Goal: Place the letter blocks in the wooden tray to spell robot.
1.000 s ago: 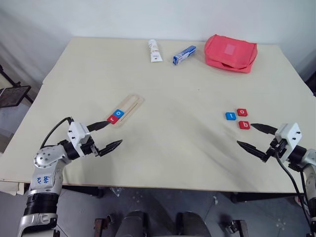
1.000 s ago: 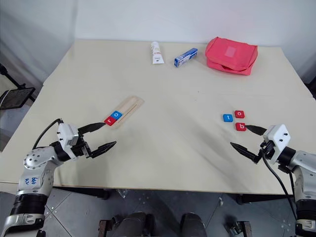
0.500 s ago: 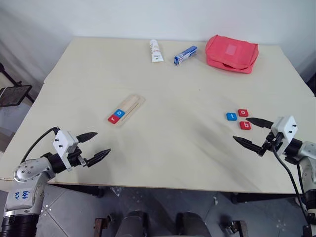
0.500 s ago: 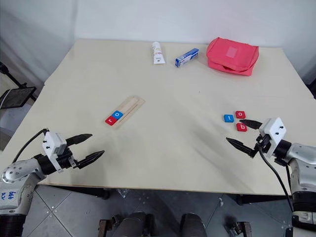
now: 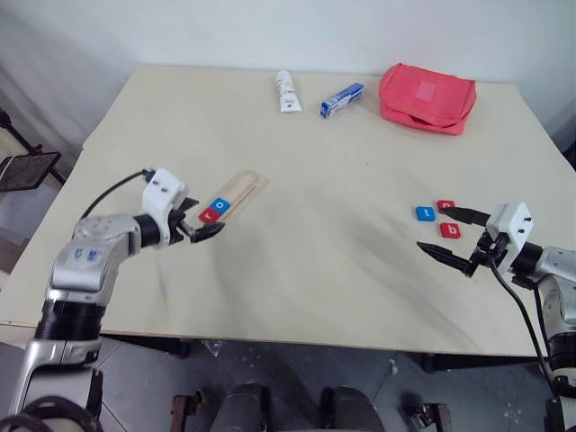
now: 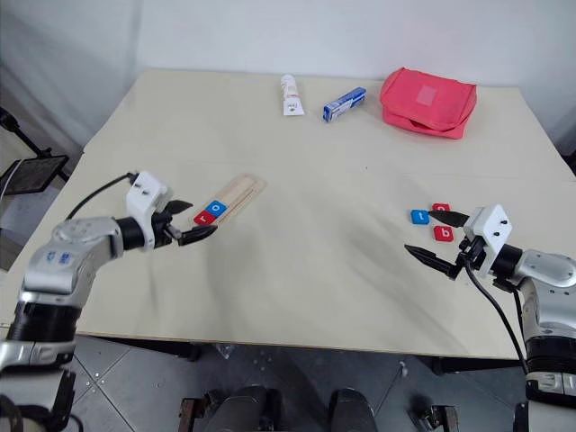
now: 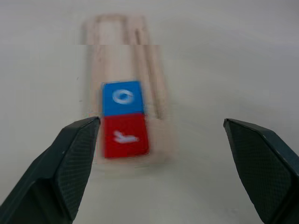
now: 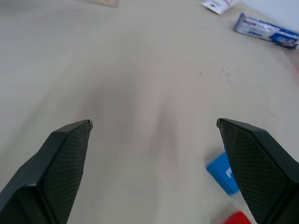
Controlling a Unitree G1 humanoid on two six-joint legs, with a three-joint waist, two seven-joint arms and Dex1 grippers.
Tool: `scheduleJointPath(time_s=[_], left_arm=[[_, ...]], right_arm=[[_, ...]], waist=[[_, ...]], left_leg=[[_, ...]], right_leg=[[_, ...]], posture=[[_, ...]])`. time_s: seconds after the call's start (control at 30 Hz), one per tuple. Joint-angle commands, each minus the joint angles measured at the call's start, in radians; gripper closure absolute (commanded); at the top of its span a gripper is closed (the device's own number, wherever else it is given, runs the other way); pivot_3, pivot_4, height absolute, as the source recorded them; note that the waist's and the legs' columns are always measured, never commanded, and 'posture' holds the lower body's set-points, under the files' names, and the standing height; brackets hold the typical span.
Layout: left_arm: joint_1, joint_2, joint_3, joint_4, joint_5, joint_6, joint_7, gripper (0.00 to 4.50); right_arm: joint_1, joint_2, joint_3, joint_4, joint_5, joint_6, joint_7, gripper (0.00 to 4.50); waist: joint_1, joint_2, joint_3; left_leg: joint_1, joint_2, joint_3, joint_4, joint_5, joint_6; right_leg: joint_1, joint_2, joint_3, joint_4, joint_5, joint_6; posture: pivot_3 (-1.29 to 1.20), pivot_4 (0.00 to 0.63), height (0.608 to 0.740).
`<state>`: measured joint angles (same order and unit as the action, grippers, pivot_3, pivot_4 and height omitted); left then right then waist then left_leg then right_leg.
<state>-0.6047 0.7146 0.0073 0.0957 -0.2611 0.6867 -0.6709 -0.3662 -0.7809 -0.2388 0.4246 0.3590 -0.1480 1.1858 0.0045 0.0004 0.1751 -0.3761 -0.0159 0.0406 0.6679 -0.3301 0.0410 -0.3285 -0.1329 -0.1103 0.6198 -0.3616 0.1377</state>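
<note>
the left wrist view shows up close what the head views give only small: a blue "o" block (image 7: pixel 122 97) and a red "r" block (image 7: pixel 124 136) touching end to end at the near end of the wooden tray (image 7: pixel 117 32), the rest of it bare. the left gripper (image 5: pixel 200 223) is just beside that end, fingers apart, holding nothing. well to the right of the tray lie three loose blocks: a blue "t" (image 5: pixel 424 213), a red one (image 5: pixel 445 205) partly behind a finger, and a red "b" (image 5: pixel 452 230). the right gripper (image 5: pixel 453 235) hangs by them, fingers apart and empty. beyond the tray, at the far table (image 5: pixel 297 270) edge, sit a white tube (image 5: pixel 285 92), a blue-and-white box (image 5: pixel 341 100) and a pink pouch (image 5: pixel 427 96).
</note>
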Motion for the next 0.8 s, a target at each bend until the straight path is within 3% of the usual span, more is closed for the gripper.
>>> scheduleJointPath(time_s=[0.03,0.27,0.8], left_arm=[[-0.044,-0.007,-0.032,0.025,0.039,0.033,0.013,0.00],[-0.151,-0.054,-0.101,0.106,0.099,0.102,0.034,0.00],[-0.188,-0.076,-0.163,0.234,0.180,0.124,0.014,0.00]], right_arm=[[-0.007,-0.005,-0.010,-0.026,0.012,-0.005,0.001,0.02],[0.004,-0.001,-0.008,-0.043,0.015,-0.001,0.003,0.02],[0.009,-0.010,-0.011,-0.046,0.010,0.005,0.003,0.02]], waist=[[-0.002,0.000,0.000],[-0.003,0.000,0.000],[-0.003,-0.001,0.000]], left_leg=[[0.000,0.000,0.000,0.000,0.000,0.000],[0.000,0.000,-0.001,-0.001,0.000,0.000],[0.000,0.000,-0.001,0.000,0.000,0.000]], right_leg=[[0.000,0.000,0.000,0.000,0.000,0.000],[0.000,0.000,-0.001,0.000,0.000,0.000],[0.000,0.000,-0.001,0.001,0.000,0.000]], posture=[[0.00,0.150,0.740],[0.00,0.150,0.740],[0.00,0.150,0.740]])
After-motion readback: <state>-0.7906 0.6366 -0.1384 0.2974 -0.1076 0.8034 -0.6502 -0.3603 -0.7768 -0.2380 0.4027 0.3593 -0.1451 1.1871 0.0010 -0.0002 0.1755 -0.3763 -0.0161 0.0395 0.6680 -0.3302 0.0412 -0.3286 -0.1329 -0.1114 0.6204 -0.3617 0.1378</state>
